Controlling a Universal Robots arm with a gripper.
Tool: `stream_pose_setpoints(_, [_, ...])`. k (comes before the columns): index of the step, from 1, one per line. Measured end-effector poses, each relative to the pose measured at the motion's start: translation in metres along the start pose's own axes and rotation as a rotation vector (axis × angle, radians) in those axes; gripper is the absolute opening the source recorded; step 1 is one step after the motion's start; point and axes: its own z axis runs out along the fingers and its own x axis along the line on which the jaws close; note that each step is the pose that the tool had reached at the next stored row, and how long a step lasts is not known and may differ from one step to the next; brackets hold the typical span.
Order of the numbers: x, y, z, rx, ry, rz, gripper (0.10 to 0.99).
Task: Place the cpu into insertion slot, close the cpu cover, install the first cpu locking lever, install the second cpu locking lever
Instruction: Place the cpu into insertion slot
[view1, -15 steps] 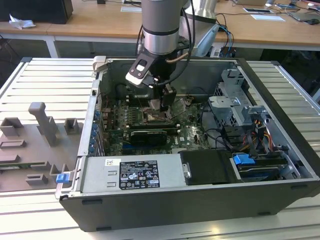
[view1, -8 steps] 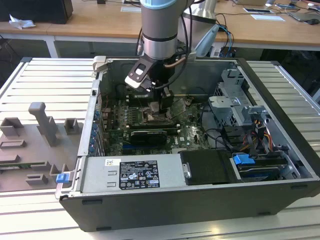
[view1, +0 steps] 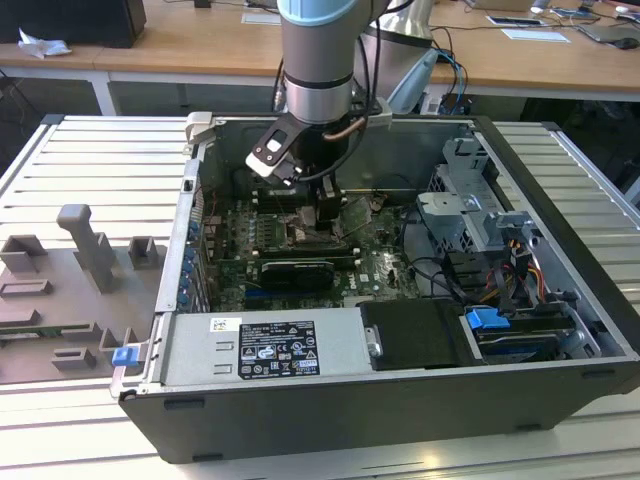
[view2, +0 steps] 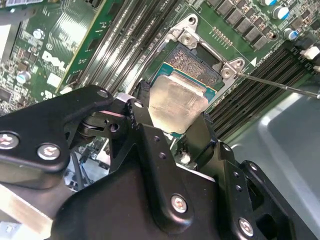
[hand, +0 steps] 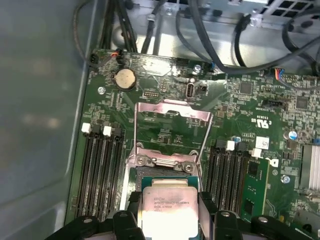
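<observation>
Cpu is pinched by two opposite edges in the closed claw and hangs flat just above the insertion slot, whose cpu cover lies swung back on the board, probably to leave the socket clear for seating.

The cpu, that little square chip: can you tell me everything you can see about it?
The cpu is a small flat square chip with a dull silvery metal face, slightly smudged, bearing small print, on a thin green edge. The hand's two black fingers grip two opposite sides. It lies over the insertion slot, hiding part of it; whether it is seated I cannot tell. The cpu cover is flipped open beyond it.
</observation>
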Motion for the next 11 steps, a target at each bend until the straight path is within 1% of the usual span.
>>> stream_pose_setpoints(2, [0.0006, -0.0009, 0.0022, 0.0, -0.0021, 0.027, 0.533])
stream_pose_setpoints(3, [0.0011, -0.0029, 0.003, -0.001, -0.0026, 0.033, 0.533])
stream_pose_setpoints(5, [0.0019, -0.0046, 0.0038, -0.001, -0.0027, 0.035, 0.533])
stream_pose_setpoints(8, [0.0036, -0.0052, 0.0066, -0.001, -0.0041, 0.053, 0.533])
stream_pose_setpoints(11, [0.0038, -0.0061, 0.0092, -0.001, -0.0067, 0.086, 0.533])
